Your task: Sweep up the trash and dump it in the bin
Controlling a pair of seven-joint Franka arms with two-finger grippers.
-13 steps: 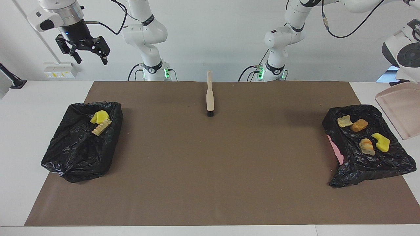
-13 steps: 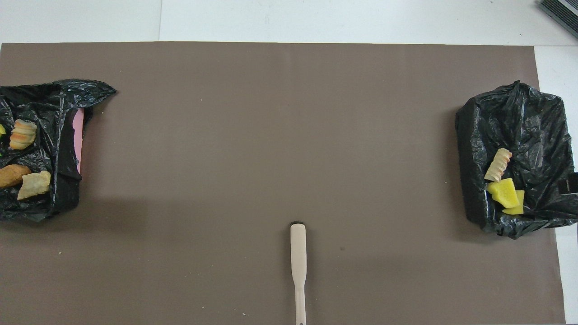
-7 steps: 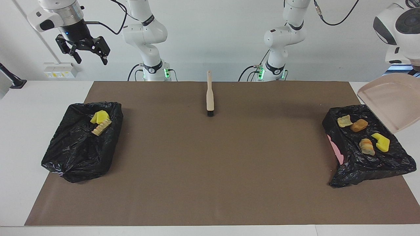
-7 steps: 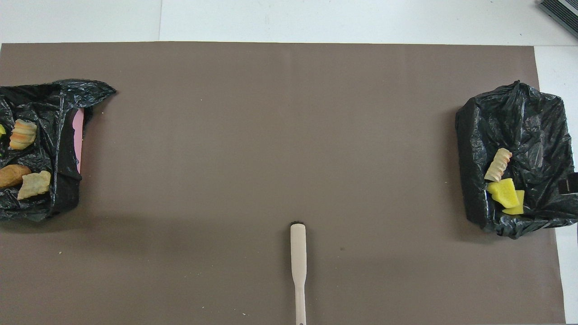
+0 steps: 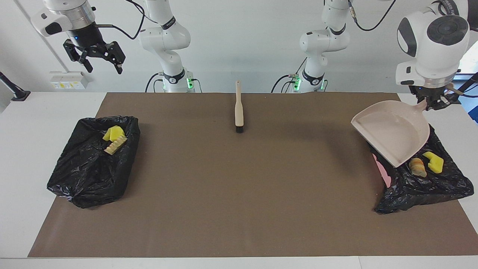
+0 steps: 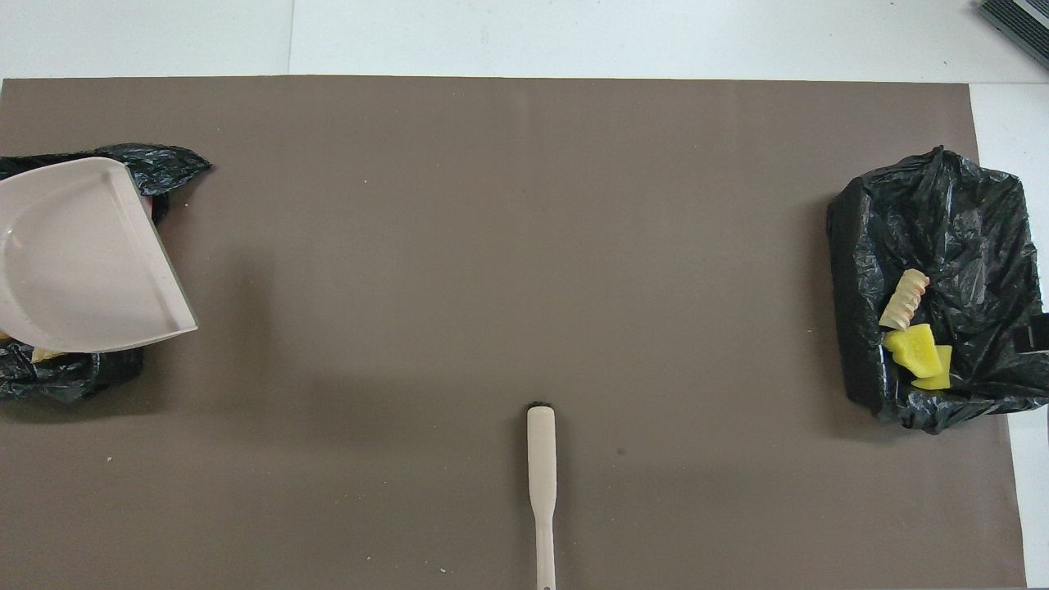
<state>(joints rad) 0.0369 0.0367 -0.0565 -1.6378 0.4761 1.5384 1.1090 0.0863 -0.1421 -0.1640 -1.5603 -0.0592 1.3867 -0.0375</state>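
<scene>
**Dustpan back down, gently**

Left claw (image 5: 433, 104) is clamped on the dustpan (image 5: 392, 136) handle, pan empty over the bin (image 5: 429, 186) at my left arm's end. Trash (image 5: 425, 164) lies inside both bins. I should carry it level to bare mat, set it flat, then release. My right claw (image 5: 100, 59) waits spread apart over the surface's other end.

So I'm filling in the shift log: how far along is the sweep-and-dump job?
Nearly finished. Done: sponge chunks lie in both black-lined bins, and none show on the mat. In hand: the left gripper holds the empty dustpan over its bin. Left: setting it down. The brush lies untouched; the right gripper waits, open.
</scene>
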